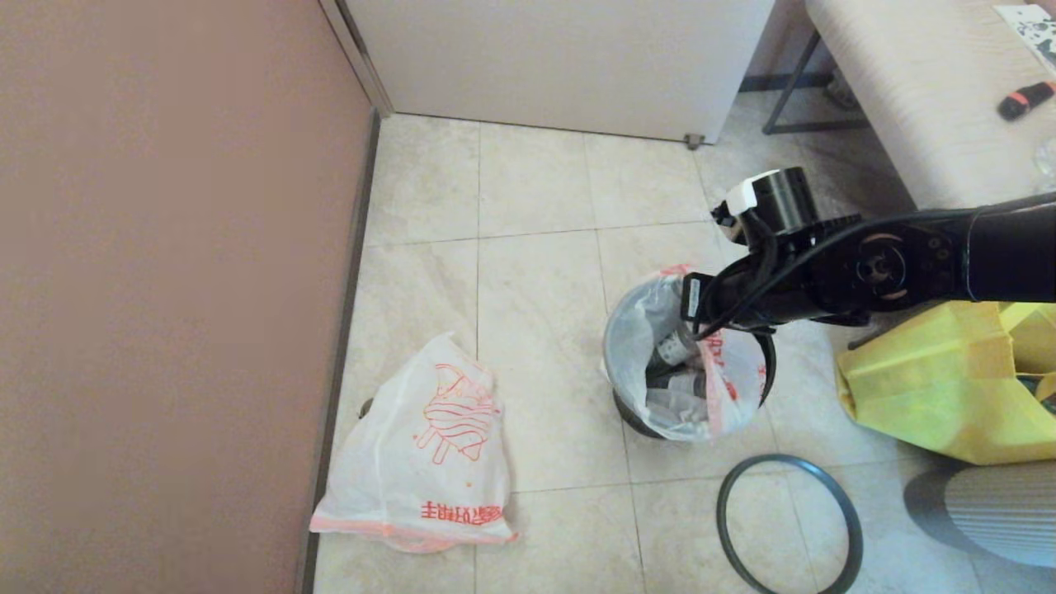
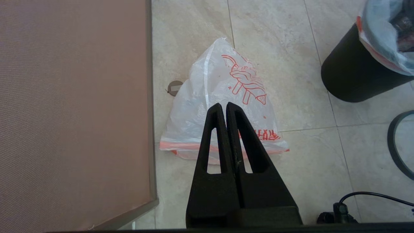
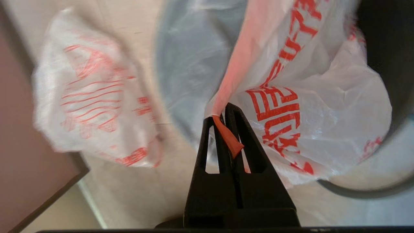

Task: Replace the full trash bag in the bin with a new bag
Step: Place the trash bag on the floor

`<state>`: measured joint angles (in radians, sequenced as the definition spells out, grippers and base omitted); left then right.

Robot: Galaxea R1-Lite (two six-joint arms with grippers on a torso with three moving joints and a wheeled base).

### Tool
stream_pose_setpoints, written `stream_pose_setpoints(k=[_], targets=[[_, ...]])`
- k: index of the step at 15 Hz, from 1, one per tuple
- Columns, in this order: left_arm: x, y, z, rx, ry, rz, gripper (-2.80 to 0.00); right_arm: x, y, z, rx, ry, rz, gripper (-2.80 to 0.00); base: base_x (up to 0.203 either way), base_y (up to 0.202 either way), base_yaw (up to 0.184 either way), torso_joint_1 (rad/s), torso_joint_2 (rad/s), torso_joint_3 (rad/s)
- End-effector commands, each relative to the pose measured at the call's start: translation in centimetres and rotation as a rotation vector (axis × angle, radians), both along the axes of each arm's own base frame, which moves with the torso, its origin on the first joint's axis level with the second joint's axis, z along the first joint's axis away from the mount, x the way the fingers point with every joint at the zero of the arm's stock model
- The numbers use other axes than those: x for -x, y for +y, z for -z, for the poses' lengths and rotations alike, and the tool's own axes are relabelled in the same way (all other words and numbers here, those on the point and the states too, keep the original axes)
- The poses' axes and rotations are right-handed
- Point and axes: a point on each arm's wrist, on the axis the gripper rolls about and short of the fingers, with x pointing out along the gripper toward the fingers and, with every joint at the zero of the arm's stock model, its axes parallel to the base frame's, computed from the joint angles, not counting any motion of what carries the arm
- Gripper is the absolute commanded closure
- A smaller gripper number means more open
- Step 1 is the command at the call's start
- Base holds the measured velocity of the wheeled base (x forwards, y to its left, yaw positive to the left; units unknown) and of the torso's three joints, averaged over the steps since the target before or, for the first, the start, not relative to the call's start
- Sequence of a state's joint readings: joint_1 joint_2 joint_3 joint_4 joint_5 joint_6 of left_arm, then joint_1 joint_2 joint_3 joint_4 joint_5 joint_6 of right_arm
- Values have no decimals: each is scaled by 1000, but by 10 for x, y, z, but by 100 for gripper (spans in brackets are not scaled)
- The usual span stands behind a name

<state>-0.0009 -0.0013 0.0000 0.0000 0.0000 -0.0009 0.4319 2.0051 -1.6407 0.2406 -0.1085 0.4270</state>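
Note:
The black bin (image 1: 629, 410) stands on the tiled floor with the full trash bag (image 1: 730, 384) inside it, bottles showing through. My right gripper (image 3: 223, 111) is over the bin's rim, shut on the pinkish-orange edge band of the full trash bag (image 3: 310, 106), which is drawn up from the bin (image 3: 385, 38). The limp new bag (image 1: 429, 445) lies flat on the floor by the wall, left of the bin. My left gripper (image 2: 223, 106) hangs above the new bag (image 2: 220, 74), shut with nothing in it. The bin's dark-grey hoop (image 1: 784, 459) lies on the floor in front of the bin.
A brown wall panel (image 1: 165, 247) runs along the left, a white cabinet (image 1: 561, 58) at the back. A yellow fabric tote (image 1: 932, 388) sits right of the bin under my right arm. A pale bench (image 1: 907, 82) stands at the back right.

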Motion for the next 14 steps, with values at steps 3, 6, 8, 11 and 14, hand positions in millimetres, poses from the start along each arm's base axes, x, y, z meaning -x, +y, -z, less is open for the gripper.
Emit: stream_pose_setpoints(k=[3,6,8,11,14], targets=[[0,0,0,1,1,-1,0,11,19,-14,-16,-36,-56,0,0,0,0,0,0,0],[0,0,0,1,1,1,0,9,20,-11,31,-43,-83,0,0,0,0,0,0,0],[0,0,0,1,1,-1,0,10,21,-13,28,-51,-87,0,0,0,0,0,0,0],[0,0,0,1,1,0,0,22,25,-37,11,-112,-115,0,0,0,0,0,0,0],[0,0,0,1,1,0,0,39,19,-68,-4,-178,-130,0,0,0,0,0,0,0]])
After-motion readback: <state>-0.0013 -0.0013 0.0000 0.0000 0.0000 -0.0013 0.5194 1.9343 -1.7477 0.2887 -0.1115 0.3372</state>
